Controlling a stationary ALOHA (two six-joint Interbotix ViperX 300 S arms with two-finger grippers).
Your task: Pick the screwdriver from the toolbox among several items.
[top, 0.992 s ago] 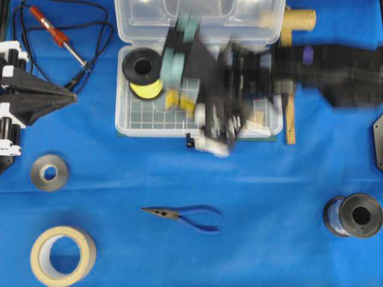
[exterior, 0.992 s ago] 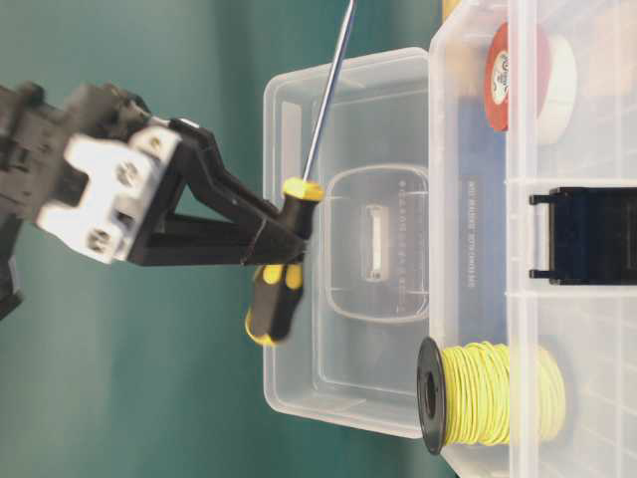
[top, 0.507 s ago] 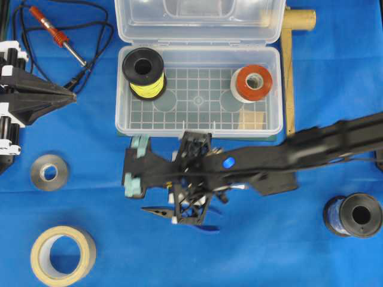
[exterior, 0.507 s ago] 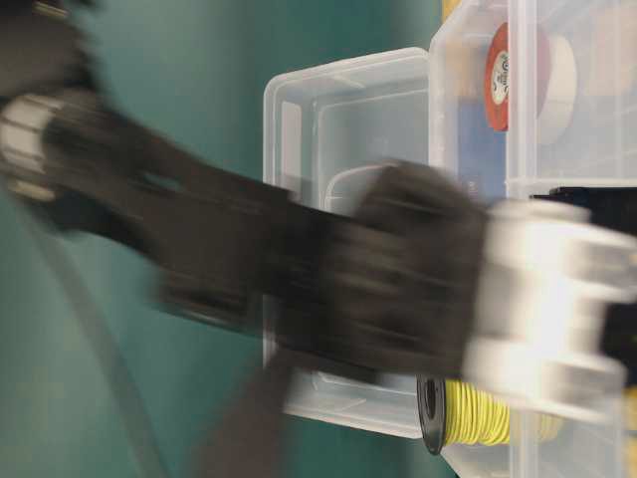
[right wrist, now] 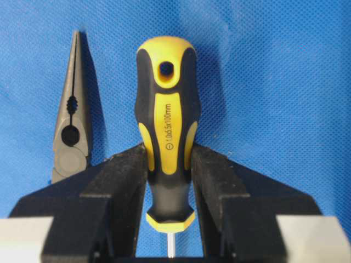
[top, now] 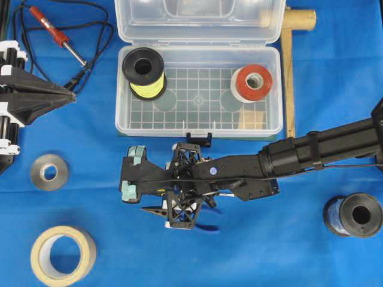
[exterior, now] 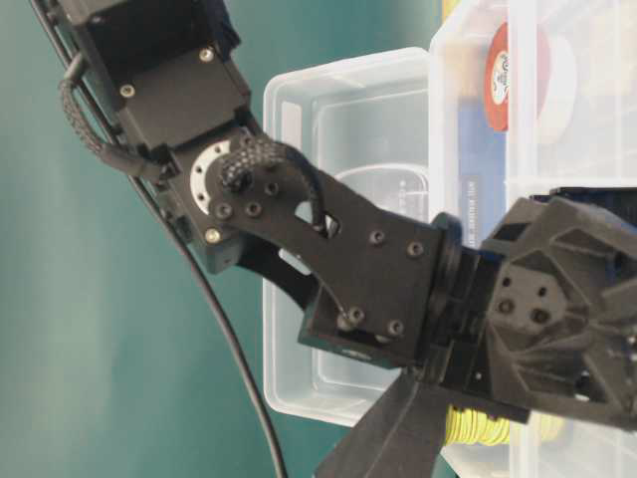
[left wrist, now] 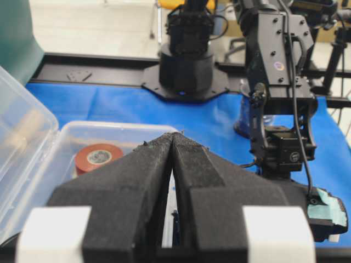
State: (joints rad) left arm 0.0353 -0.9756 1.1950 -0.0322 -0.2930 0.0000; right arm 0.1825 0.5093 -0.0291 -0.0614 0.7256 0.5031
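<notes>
Right gripper [right wrist: 167,181], clamped on the screwdriver [right wrist: 166,131] at mid-handle, we now log lower centre of the overhead frame over blue cloth beside the pliers [right wrist: 70,137], having carried it out of the toolbox [top: 122,113]: extraction apparently done.

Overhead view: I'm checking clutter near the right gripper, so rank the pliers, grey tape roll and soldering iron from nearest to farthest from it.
From the right gripper:
1. Pliers, just below it.
2. Grey tape roll, to its left.
3. Soldering iron, far corner, top left.
</notes>
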